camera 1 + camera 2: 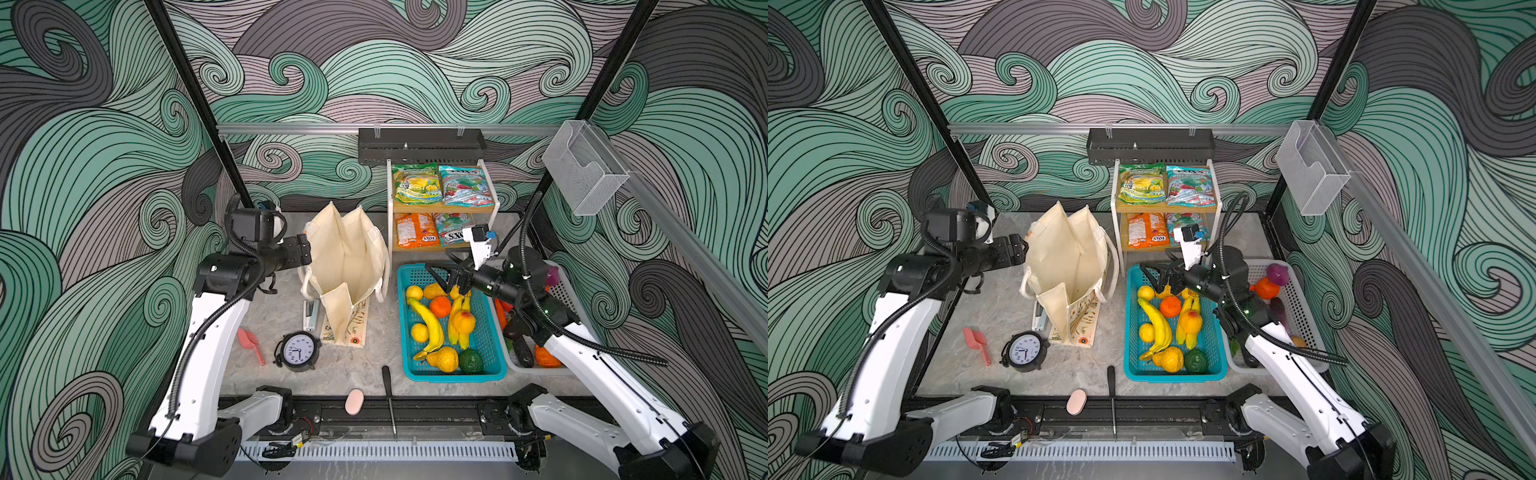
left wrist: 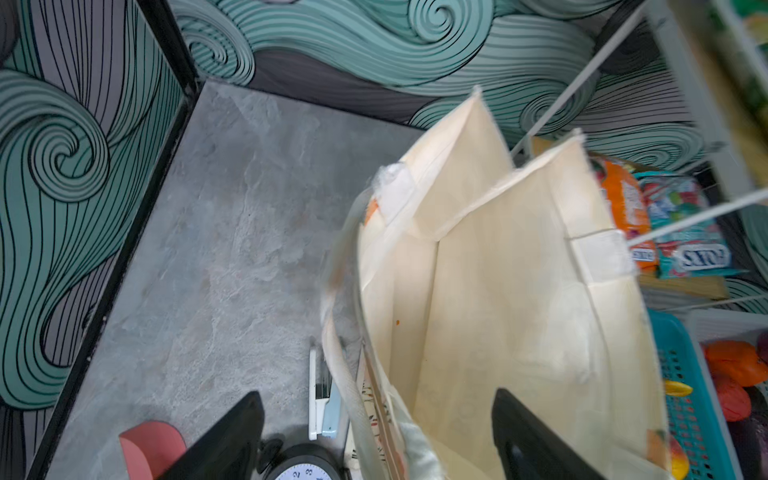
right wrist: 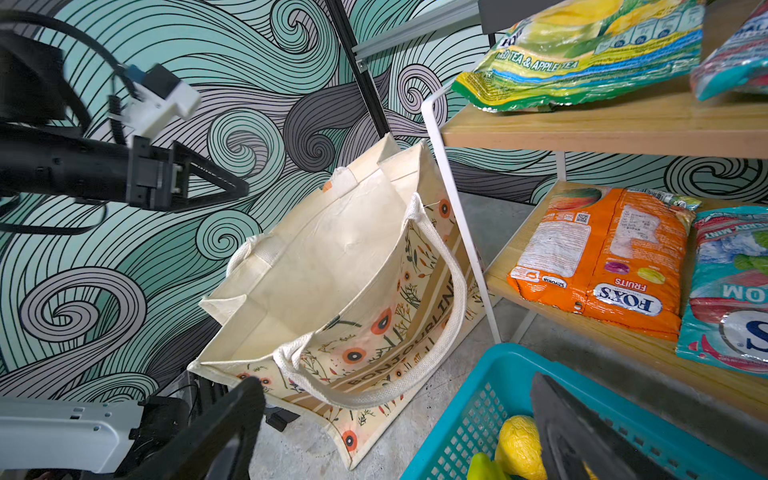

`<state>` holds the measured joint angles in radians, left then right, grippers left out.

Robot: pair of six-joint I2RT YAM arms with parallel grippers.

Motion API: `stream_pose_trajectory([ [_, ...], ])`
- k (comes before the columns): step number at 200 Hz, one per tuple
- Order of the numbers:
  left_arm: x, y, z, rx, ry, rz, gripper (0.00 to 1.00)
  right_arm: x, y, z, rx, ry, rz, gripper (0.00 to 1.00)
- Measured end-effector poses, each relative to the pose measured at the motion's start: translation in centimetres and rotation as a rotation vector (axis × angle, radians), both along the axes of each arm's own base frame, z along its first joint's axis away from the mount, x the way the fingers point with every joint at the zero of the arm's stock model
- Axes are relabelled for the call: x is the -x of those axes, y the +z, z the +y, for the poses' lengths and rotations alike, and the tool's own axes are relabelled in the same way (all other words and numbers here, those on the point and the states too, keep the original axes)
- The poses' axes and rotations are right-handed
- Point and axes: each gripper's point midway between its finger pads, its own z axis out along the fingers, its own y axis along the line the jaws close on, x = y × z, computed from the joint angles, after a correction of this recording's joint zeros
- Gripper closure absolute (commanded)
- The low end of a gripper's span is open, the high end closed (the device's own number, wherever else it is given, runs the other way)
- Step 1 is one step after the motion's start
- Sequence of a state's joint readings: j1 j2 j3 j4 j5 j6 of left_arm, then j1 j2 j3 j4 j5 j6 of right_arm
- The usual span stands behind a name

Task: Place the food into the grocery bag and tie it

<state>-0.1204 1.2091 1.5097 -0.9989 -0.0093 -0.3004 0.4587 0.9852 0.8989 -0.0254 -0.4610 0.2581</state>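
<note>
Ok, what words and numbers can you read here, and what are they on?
"BONJOURLIN…": grocery bag, tan band.
"FOX'S FRUITS": orange packet, upside down.
"TEA & APPLE TEA": green-yellow packet.
"FOX'S": teal packet, upside down.
"2", "3": clock; its other numbers too small.
Packets' fine print: too small.

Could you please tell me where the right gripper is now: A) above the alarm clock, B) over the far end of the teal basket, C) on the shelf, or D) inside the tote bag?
B: the right gripper, open and empty, hovers over the teal basket's far end.
</note>
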Motion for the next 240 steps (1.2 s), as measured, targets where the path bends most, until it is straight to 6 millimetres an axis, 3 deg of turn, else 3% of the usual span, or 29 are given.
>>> stream_pose_trajectory([
  [13, -1.5, -2.1, -0.3, 0.003, -0.004, 0.053, 0.16, 0.0, -0.1, 0.0, 0.005, 0.001, -0.001, 0.00],
  [33, -2.8, -4.8, -1.0, 0.017, -0.032, 0.103, 0.39, 0.0, -0.1, 0.0, 0.009, 0.004, -0.009, 0.00],
  [58, -3.4, -6.2, -1.7, 0.044, -0.050, 0.128, 0.91, 0.1, -0.3, 0.1, 0.010, 0.010, -0.007, 0.00],
  [66, -3.6, -6.3, -1.8, 0.046, -0.052, 0.130, 1.00, 0.1, -0.4, 0.1, 0.010, 0.011, -0.006, 0.00],
  [115, -3.2, -6.5, -2.6, 0.087, -0.082, 0.135, 1.00, -0.2, -0.8, 0.6, 0.003, 0.028, 0.013, 0.00],
  [182, 1.2, -5.3, -4.7, 0.252, -0.143, 0.094, 1.00, 0.1, -3.8, 3.9, 0.034, 0.098, 0.112, 0.02],
  [210, 1.6, -5.2, -4.9, 0.265, -0.144, 0.094, 0.80, 0.3, -3.8, 5.4, 0.045, 0.121, 0.128, 0.02],
  [240, 1.6, -6.5, -5.0, 0.280, -0.138, 0.110, 0.55, 0.2, -3.2, 6.5, 0.058, 0.107, 0.147, 0.00],
])
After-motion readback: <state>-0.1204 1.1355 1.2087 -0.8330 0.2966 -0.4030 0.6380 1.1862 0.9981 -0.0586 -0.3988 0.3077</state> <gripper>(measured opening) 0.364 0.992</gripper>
